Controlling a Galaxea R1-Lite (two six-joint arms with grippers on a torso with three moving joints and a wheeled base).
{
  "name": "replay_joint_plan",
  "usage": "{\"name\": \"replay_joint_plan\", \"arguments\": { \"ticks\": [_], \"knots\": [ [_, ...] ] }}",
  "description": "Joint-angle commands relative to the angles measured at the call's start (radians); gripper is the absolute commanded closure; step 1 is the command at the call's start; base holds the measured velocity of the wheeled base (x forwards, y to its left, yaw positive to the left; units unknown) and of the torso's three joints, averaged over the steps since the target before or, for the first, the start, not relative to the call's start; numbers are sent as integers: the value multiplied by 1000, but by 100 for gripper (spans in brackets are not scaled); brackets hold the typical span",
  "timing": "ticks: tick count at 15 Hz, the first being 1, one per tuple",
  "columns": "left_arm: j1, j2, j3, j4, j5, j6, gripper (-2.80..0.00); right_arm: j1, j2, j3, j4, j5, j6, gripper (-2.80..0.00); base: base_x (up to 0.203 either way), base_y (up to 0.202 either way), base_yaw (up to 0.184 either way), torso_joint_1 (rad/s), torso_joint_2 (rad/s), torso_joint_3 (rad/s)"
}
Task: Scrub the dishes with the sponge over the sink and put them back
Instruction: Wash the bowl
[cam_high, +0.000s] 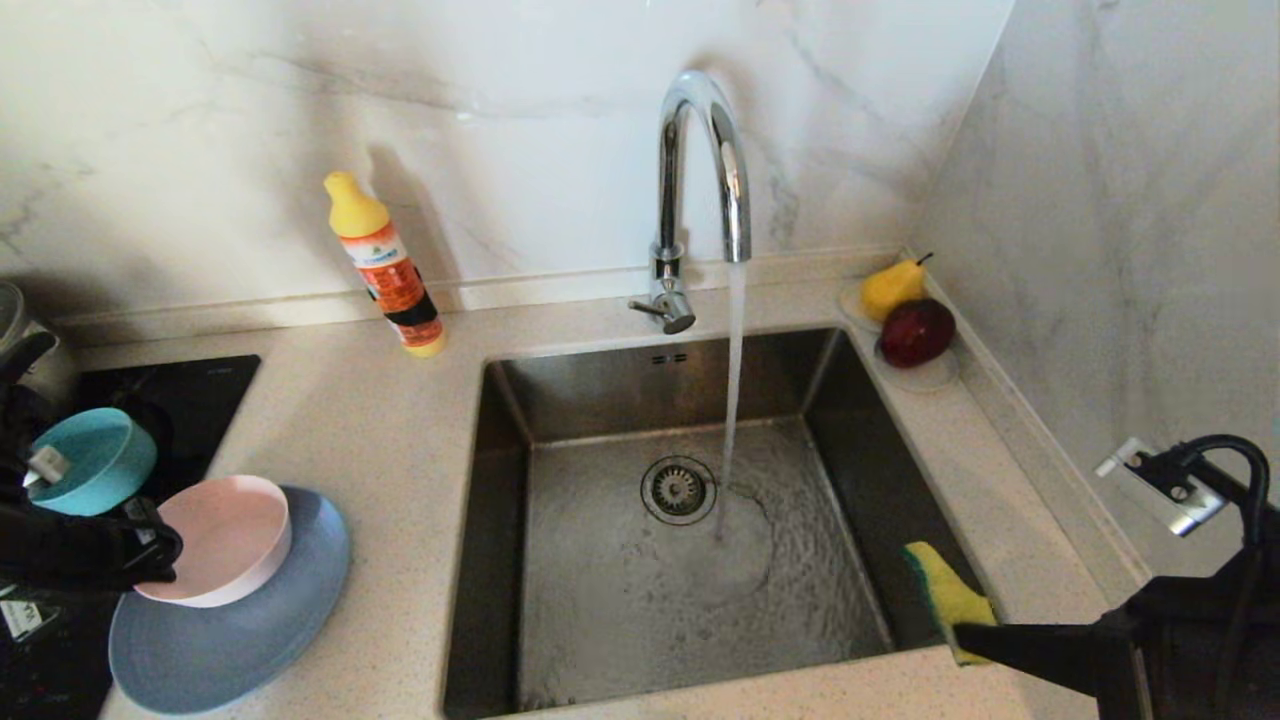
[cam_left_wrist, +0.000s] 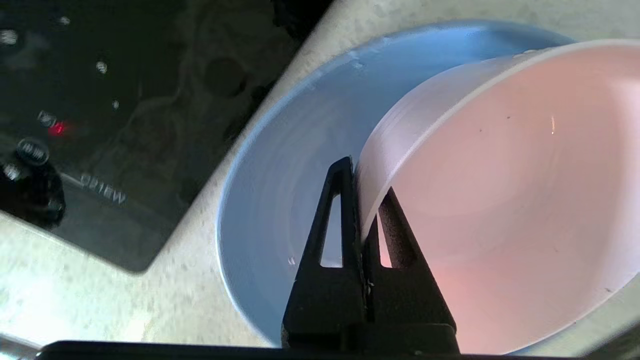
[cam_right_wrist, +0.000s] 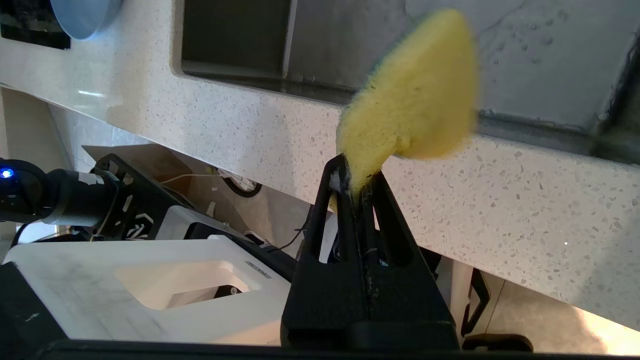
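The sink (cam_high: 600, 560) fills the middle of the counter (cam_high: 350, 420), water running from the tap (cam_high: 700, 170) beside the drain; its basin offers free room for scrubbing. The plate (cam_high: 200, 650) lies on the counter to the sink's left, the pink bowl (cam_high: 215, 540) tilted on it; the teal bowl (cam_high: 95, 460) sits just behind them. The left gripper (cam_left_wrist: 367, 200) is clamped on the pink bowl's near rim, one finger inside and one outside; the sink lies to its right, across the plate's edge. The right gripper (cam_right_wrist: 355, 182) pinches the sponge (cam_high: 945, 595) at the sink's front right corner.
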Motion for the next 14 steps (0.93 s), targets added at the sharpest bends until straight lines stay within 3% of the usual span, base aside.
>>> {"name": "replay_joint_plan", "arguments": {
  "ticks": [1,10,14],
  "knots": [
    [3,-61,-34,50,-11,-5,0,0,6,0,0,-1,4,0,0,0,0,0,0,0],
    [1,-280,-213,256,-77,-11,0,5,14,-12,0,-1,1,0,0,0,0,0,0,0],
    [-4,-353,-309,364,-162,-11,0,7,20,-12,-1,1,-1,0,0,0,0,0,0,0]
  ]
}}
